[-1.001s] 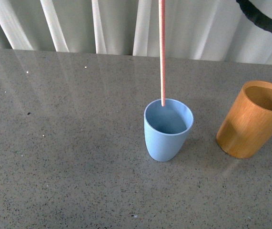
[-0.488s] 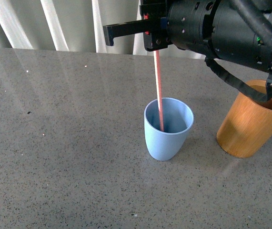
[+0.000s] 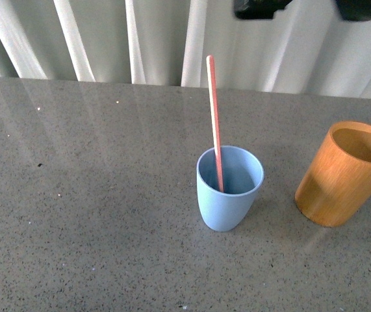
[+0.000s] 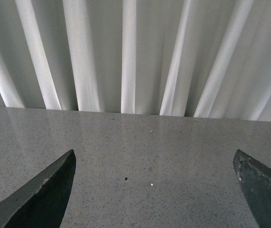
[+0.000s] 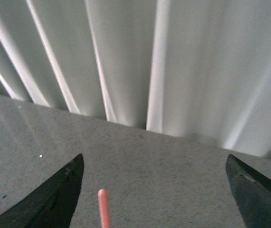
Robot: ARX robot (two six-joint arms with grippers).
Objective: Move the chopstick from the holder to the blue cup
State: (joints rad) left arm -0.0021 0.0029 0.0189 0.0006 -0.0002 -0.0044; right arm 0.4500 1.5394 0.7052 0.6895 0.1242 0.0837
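Now the chopstick [image 3: 215, 123] is standing in the blue cup [image 3: 229, 188], its lower end resting inside and its upper part leaning a little toward the rim on the far side, free of any grip. Above it, at the top edge of the front view, a dark blurred shape is showing, probably part of the right arm, though the view is too poor to be sure. The right gripper [image 5: 154, 190] is hanging over the cup with its jaws spread wide apart and nothing between them; the tip of the chopstick [image 5: 103, 209] is poking up below, nearer one finger than the other. The left gripper [image 4: 154, 190] is likewise gaping wide and holding nothing, pointing at bare grey table [image 4: 140, 147] and the white curtain [image 4: 126, 52]. The holder [image 3: 342, 174] is standing upright beside the cup, apart from it, on the right arm's side.
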